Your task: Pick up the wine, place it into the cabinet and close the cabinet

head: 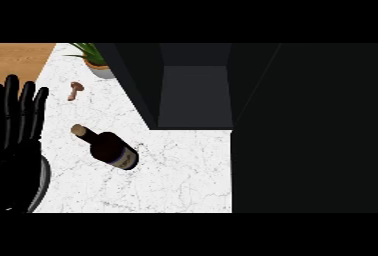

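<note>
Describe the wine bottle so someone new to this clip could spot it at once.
On the white marble counter, look left of the dark open cabinet, below the potted plant. The wine bottle stands there: dark glass, tan cork, far bigger than the small brown mushroom.

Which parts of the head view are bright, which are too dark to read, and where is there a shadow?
Head view: the marble counter is evenly bright; the cabinet is nearly black, its inside dim grey; the bottle casts no visible shadow; the left hand shows black with faint highlights.
</note>
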{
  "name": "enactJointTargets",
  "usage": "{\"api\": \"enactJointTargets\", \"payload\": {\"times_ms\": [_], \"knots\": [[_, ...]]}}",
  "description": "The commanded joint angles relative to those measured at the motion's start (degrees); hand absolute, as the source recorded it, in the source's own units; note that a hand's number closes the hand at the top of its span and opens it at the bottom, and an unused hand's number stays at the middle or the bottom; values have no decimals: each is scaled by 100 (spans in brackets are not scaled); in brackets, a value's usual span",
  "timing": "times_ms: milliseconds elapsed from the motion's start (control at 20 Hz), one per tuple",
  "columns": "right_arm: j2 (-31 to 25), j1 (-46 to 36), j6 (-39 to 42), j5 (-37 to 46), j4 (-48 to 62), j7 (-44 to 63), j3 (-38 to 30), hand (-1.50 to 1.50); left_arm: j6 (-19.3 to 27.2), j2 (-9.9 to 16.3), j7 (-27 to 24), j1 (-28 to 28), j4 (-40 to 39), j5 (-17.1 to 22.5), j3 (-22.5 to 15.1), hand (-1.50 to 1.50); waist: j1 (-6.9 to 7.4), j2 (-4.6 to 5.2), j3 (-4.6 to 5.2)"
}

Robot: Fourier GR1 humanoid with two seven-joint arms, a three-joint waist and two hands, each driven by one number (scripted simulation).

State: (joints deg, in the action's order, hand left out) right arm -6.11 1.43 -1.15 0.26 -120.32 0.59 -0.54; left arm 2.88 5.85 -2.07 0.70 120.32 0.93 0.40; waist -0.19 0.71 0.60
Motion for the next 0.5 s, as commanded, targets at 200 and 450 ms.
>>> {"api": "enactJointTargets", "payload": {"times_ms": [200, 450], "knots": [[28, 517, 71, 25, -876, 50, 33, -150, 285, 227, 427, 1434, -1050, -440, 353, -150, -44, -72, -61], [49, 1098, 852, -527, -524, 332, 1035, -150, 974, -568, 1486, 1218, -887, 711, -109, -150, -50, -83, -63]]}}
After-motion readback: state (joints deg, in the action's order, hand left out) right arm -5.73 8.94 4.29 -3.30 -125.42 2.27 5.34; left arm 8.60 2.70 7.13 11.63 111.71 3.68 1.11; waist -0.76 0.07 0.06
